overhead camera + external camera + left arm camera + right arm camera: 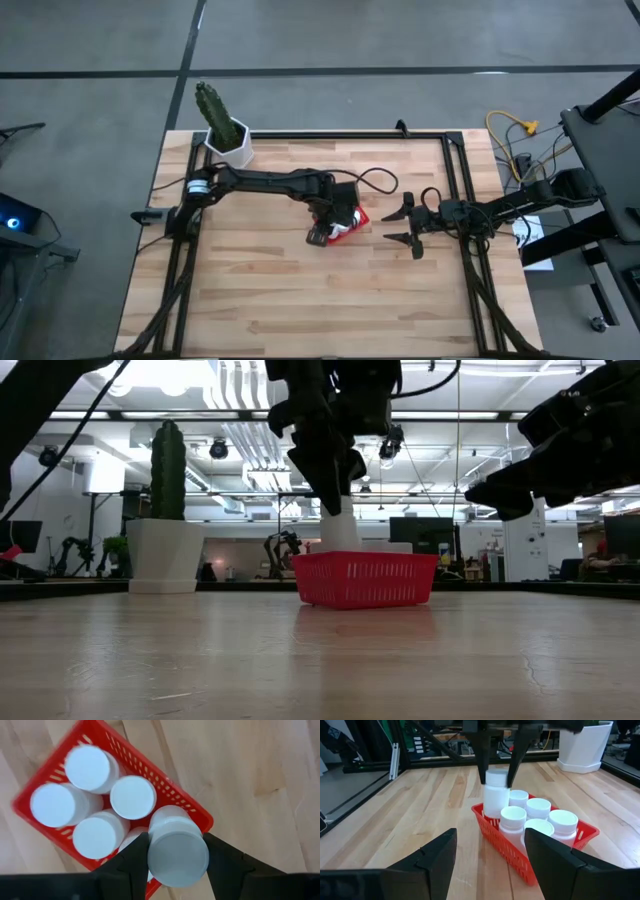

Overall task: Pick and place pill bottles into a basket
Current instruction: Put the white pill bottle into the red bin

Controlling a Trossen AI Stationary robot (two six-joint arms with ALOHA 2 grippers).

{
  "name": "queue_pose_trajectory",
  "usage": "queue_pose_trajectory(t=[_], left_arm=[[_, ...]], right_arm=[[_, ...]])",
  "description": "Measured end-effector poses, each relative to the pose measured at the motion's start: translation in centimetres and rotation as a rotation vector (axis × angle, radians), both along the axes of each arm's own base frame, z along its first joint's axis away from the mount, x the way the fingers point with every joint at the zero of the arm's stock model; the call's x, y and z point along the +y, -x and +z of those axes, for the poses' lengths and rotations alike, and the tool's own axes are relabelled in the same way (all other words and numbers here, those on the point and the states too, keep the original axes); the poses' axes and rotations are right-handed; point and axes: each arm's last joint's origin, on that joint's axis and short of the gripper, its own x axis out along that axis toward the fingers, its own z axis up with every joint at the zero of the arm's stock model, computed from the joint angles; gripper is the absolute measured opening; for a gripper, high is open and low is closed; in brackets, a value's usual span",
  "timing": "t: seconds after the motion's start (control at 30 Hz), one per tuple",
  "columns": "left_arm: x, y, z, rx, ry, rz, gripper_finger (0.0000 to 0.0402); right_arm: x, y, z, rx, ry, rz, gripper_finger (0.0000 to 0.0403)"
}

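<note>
over the near-middle of the table, the left gripper [177, 857] is clamped on the cap end of a pill bottle [496, 792], long axis straight up and down, cap on top, its base at about rim height over a corner of the red basket [365, 578]. five more bottles [132, 796] stand upright inside, caps up, packed close. right gripper [408, 223] hangs just beside the basket with its fingers spread and empty; bare wood lies all around, with the plant pot [230, 147] well apart at the table's far edge.

White pill bottles [132, 796], red mesh-sided basket [177, 797]
</note>
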Motion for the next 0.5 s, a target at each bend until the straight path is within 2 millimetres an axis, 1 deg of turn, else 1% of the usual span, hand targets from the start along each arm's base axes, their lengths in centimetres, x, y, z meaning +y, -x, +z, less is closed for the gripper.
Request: queue_pose_trajectory(t=[0.33, 0.4, 0.5], left_arm=[[0.15, -0.38, -0.77, 0.006, -0.005, -0.012, 0.0142], [0.15, -0.42, -0.82, 0.003, -0.005, -0.012, 0.0155], [0.18, -0.54, -1.07, -0.010, -0.006, -0.012, 0.0193]], right_arm=[[0.00, 0.03, -0.16, 0.017, -0.006, -0.001, 0.0223], [0.00, 0.04, -0.22, 0.024, -0.009, -0.002, 0.0223], [0.00, 0.04, -0.23, 0.025, -0.010, -0.002, 0.0223]])
